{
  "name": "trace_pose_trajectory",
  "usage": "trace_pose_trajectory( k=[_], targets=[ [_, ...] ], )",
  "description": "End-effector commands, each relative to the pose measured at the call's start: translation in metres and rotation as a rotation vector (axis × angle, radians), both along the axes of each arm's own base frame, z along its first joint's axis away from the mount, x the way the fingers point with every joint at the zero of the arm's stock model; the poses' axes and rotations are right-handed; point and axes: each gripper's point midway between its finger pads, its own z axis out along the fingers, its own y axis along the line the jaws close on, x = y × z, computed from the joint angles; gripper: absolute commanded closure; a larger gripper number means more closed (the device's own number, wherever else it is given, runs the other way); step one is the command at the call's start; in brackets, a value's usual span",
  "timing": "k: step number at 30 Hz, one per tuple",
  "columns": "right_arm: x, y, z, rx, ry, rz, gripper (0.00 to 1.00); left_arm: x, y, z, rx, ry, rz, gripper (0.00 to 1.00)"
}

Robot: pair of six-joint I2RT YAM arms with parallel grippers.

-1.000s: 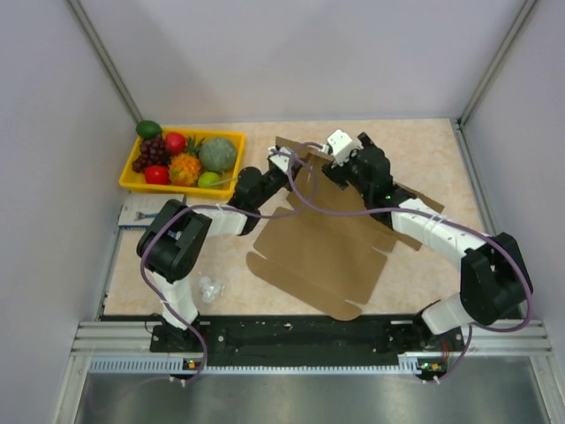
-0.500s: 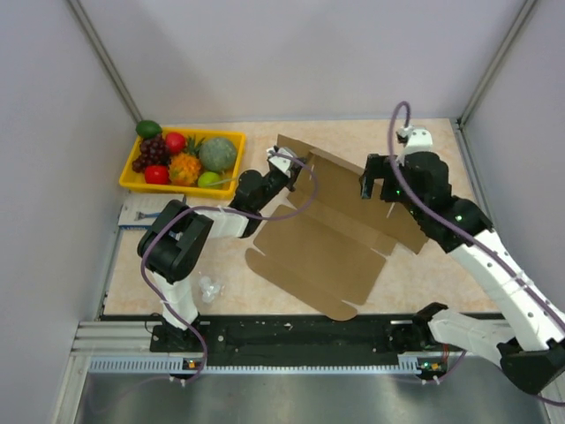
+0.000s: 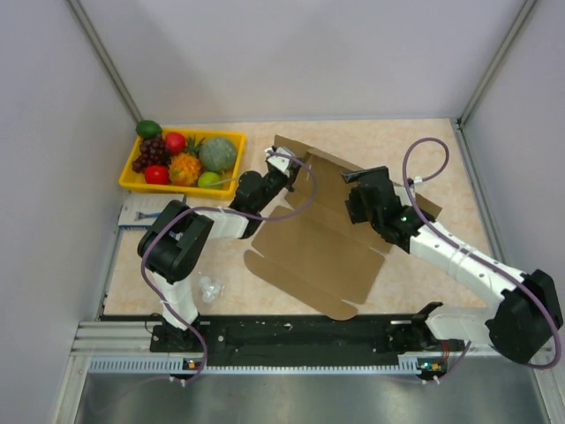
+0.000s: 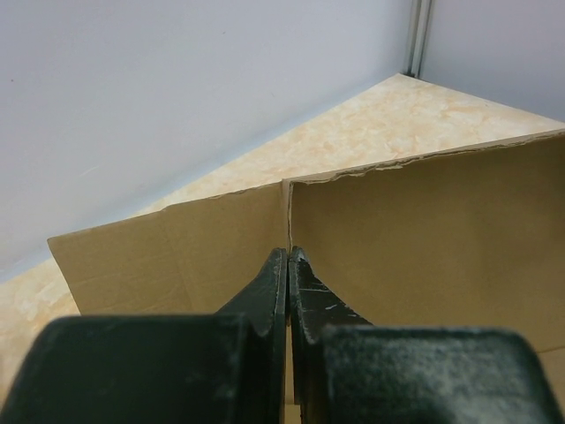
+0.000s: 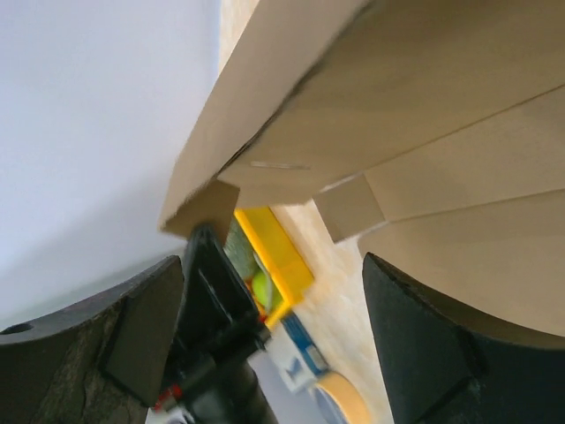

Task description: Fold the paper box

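The paper box (image 3: 311, 254) is a brown die-cut sheet lying flat mid-table, with its far panel (image 3: 322, 179) standing up. My left gripper (image 3: 284, 170) is shut on the left end of that raised panel. In the left wrist view the thin cardboard edge runs between the closed jaws (image 4: 289, 258), and the panel (image 4: 424, 238) fills the background. My right gripper (image 3: 357, 200) hangs open just in front of the raised panel, right of centre. In the right wrist view its fingers (image 5: 132, 340) stand wide apart with nothing between them, and the box (image 5: 424, 132) sits above them.
A yellow tray (image 3: 128, 180) of toy fruit stands at the back left, also seen as the yellow tray (image 5: 284, 256) in the right wrist view. A small blue-white packet (image 3: 139, 210) lies in front of it. A small clear scrap (image 3: 209, 287) lies near the left arm's base.
My right arm left the top of the raised panel, swung up and right, then came in front of the panel. The left gripper and the box stayed put.
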Motion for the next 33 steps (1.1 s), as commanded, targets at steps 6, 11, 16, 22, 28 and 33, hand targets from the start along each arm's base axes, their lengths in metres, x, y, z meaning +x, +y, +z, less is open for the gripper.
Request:
trace_pose_trajectory(
  k=[6,11,16,22,28,33],
  targets=[
    [0.047,-0.018,0.033,0.236,-0.118,-0.301,0.20,-0.007,0.008,0.028,-0.039,-0.082,0.021,1.00],
    [0.050,-0.022,0.026,0.222,-0.102,-0.336,0.26,-0.006,0.008,0.031,-0.047,-0.083,0.026,1.00],
    [0.062,-0.021,0.019,0.214,-0.097,-0.379,0.48,-0.007,0.008,0.031,-0.073,-0.073,0.024,1.00],
    [0.071,-0.015,0.018,0.180,-0.101,-0.380,0.84,-0.008,0.009,0.029,-0.094,-0.058,0.032,1.00],
    [0.066,-0.011,0.001,0.159,-0.124,-0.341,1.00,-0.017,0.020,0.024,-0.207,0.059,0.062,0.84],
    [0.058,-0.012,-0.003,0.078,-0.193,-0.251,1.00,-0.049,0.010,0.024,-0.262,0.147,-0.080,0.56]
  ],
)
